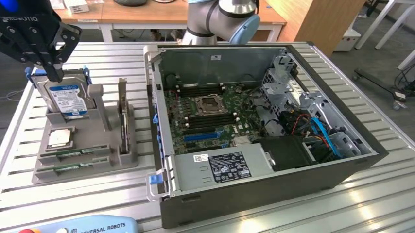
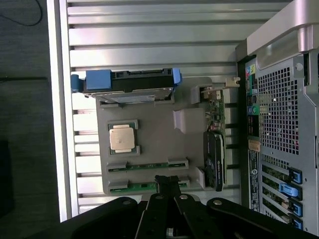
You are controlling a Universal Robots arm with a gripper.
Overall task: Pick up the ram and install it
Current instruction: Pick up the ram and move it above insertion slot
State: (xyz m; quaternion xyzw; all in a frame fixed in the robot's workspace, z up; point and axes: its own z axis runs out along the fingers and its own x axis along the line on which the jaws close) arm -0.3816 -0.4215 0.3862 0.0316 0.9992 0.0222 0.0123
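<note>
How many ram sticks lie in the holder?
2. One ram stick lies beside the processor chip; the other ram stick lies in the outermost slot of the grey holder.

The inventory comprises two long, thin green circuit-board ram sticks (image 1: 79, 154), one silver hard drive with a blue label (image 1: 65, 99), one small square silver processor chip (image 1: 60, 138), one dark upright expansion card (image 2: 215, 159), one grey moulded parts holder (image 2: 149, 134), one open black computer case (image 1: 259, 191) and one slatted metal surface (image 1: 65, 199).

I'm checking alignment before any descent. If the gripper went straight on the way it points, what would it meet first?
Most likely the ram stick at the edge of the grey holder: in the wrist view the shut gripper lines up over it. Its height above is unclear.
</note>
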